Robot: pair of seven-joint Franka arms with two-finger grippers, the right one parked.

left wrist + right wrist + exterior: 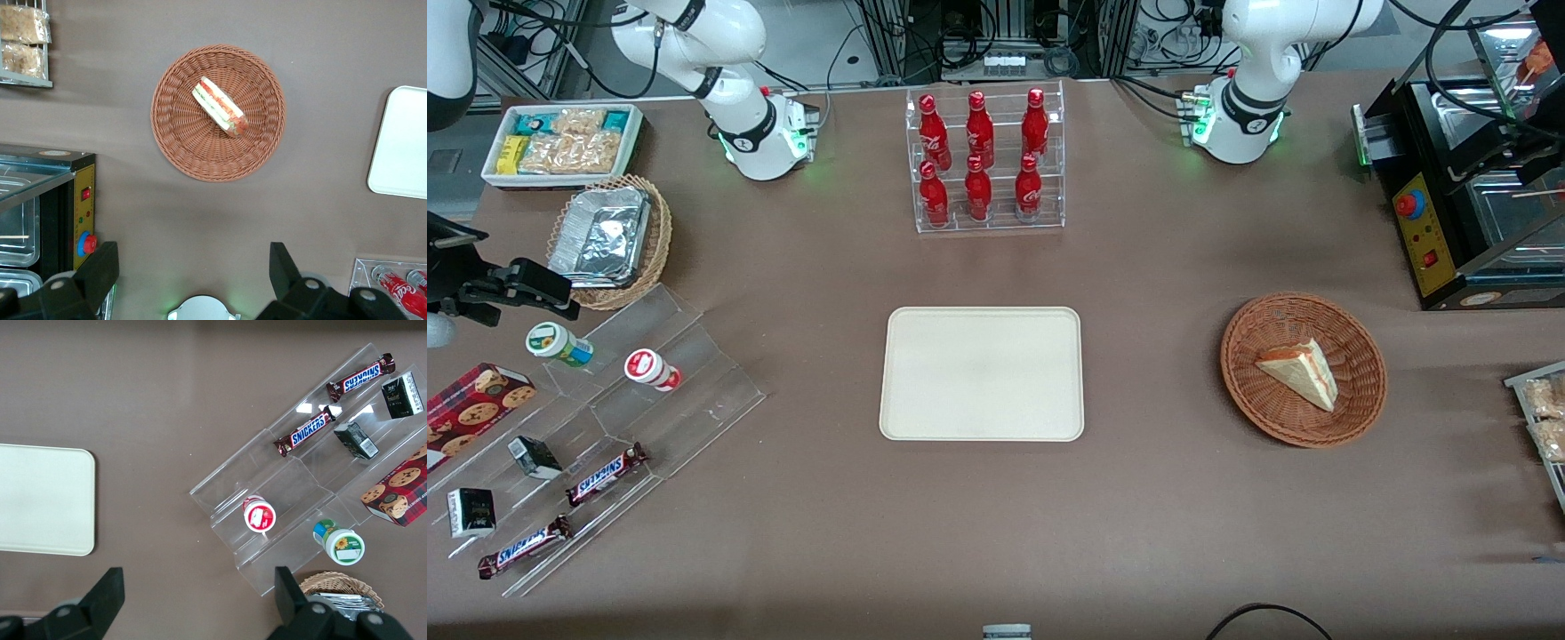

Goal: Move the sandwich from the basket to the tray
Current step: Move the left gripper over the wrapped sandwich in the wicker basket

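My fingers (193,280) hang wide apart, empty, high above the counter (320,220), ready to descend. Sandwich (220,107) lies in the basket (173,147); tray (982,373) sits beside, bare.

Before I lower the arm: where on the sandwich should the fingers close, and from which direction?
Come straight down. The sandwich stands on edge in the basket. Probably close across the narrow width of the wedge, on the two bread faces. The open gripper is high above with nothing in it.
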